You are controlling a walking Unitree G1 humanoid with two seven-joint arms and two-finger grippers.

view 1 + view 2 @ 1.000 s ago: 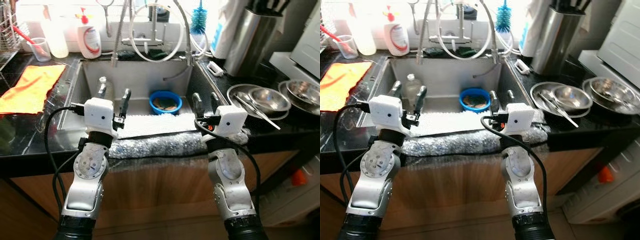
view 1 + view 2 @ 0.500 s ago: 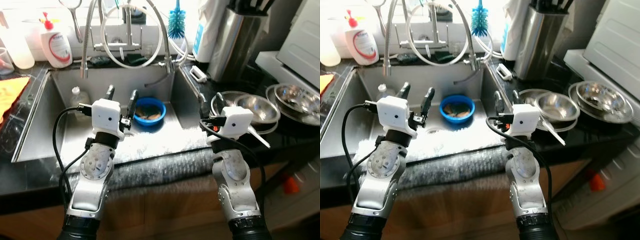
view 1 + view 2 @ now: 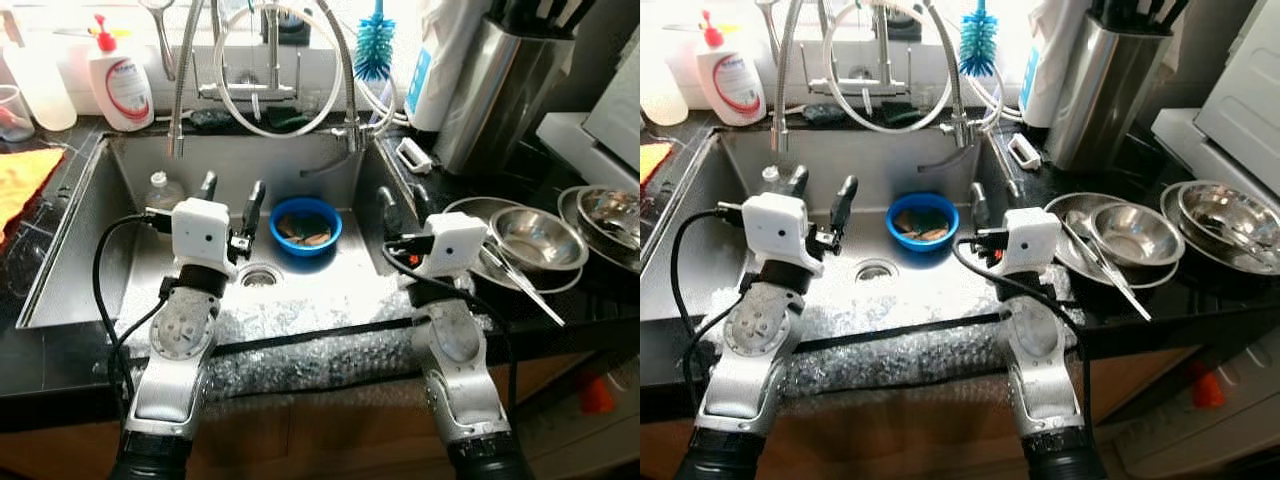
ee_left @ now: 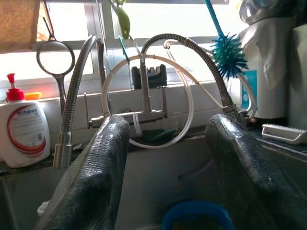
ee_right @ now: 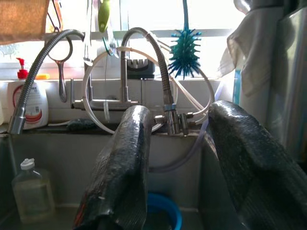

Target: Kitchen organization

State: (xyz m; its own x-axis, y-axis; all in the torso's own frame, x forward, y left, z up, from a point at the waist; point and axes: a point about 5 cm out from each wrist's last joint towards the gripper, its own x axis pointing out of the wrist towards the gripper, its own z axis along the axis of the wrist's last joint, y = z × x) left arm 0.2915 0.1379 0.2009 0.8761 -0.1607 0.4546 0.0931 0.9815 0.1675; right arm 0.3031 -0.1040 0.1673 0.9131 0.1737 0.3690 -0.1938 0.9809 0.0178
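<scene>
A blue bowl (image 3: 305, 223) sits on the floor of the steel sink (image 3: 70, 270), near the back wall and just beyond the drain (image 3: 258, 277); something brownish lies in it, too small to identify. The left gripper (image 3: 229, 200) hovers over the sink just left of the bowl, its fingers spread and empty. The right gripper (image 3: 404, 205) hangs at the sink's right edge, also spread, grasping nothing. A small clear bottle (image 3: 160, 190) stands in the sink's left part. On the right counter rest steel bowls (image 3: 537, 231) with tongs (image 3: 515, 281) across them. Behind the sink stand a soap dispenser (image 3: 118, 83), the faucet (image 3: 268, 60) and a blue bottle brush (image 3: 378, 49).
</scene>
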